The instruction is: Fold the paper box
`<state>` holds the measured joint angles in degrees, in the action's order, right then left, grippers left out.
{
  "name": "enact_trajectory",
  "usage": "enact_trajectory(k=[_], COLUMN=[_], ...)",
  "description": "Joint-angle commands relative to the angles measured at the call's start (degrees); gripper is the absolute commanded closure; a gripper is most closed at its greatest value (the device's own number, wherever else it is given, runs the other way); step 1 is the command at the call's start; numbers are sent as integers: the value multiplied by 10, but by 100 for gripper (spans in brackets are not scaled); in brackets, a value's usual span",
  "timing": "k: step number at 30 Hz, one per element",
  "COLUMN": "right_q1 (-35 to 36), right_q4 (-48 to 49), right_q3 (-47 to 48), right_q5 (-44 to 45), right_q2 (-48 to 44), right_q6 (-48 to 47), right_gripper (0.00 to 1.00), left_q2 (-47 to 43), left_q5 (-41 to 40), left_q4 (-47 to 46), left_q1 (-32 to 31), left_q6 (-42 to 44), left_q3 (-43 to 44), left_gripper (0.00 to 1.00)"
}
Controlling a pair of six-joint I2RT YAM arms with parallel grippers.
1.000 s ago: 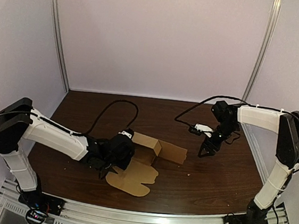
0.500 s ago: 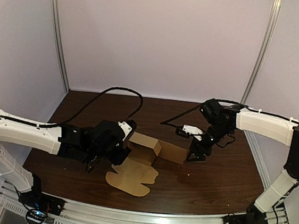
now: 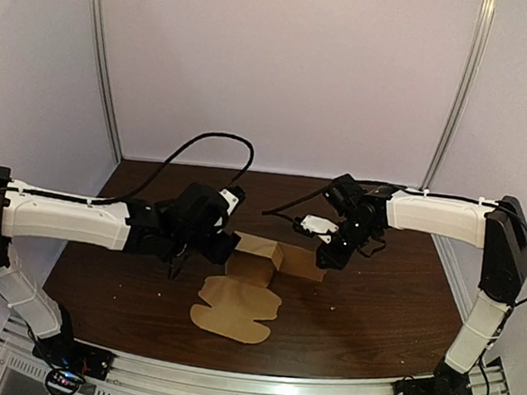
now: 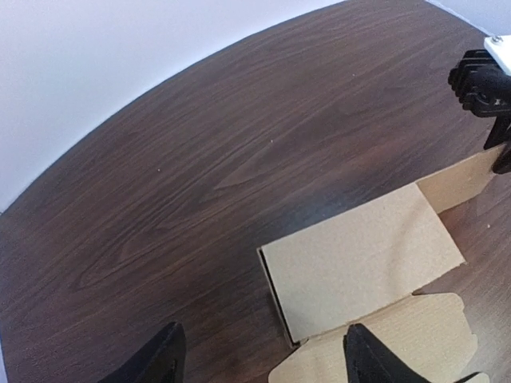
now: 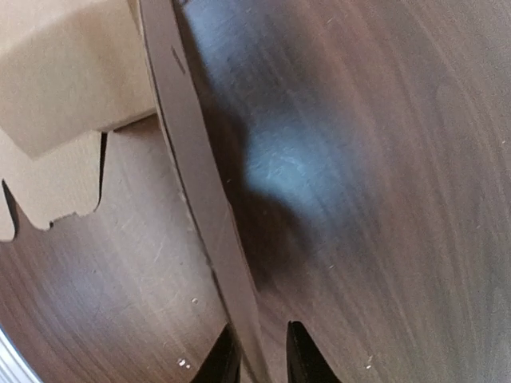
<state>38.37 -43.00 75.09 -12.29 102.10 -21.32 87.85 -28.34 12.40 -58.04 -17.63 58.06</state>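
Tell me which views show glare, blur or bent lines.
Top external: soft, even light; the metal corner posts look slightly curved. Left wrist: the dark brown wooden table is sharp, but its far edge curves. Right wrist: a bluish sheen lies on the wood beside the flap of the brown cardboard box, and the cardboard at upper left is soft.

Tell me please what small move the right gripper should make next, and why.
Probably close on the flap and swing it up toward the box: the right gripper straddles the flap's edge, and the left gripper is open, holding nothing.
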Motion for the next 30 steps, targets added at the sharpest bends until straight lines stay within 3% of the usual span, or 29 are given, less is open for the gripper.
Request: enact_trajectory(k=[1,4,11,18,22,30], right_q1=[-2,-5,-5,-7,-9,-9], right_q4=[22,22,21,15,10,19], right_q3=[54,93,123,116,117,114], right_q5=[48,46,30,18,17,-86], right_q2=[42,74,101,93,95,95], right_q6=[6,9,22,25,5,-99], right_gripper=[83,87,89,90,92,98], left_q2=[33,72,129,144,137,75], left_q5=[154,239,362,355,360,243], left_q4=[-76,-105,-120,-138,-102,19], left_q1=[79,124,125,125,125,137], left_q6=[-2,15,49,47,44,69], left_q3=[27,45,68,57,71,117], left_gripper=[28,28,29,33,35,31])
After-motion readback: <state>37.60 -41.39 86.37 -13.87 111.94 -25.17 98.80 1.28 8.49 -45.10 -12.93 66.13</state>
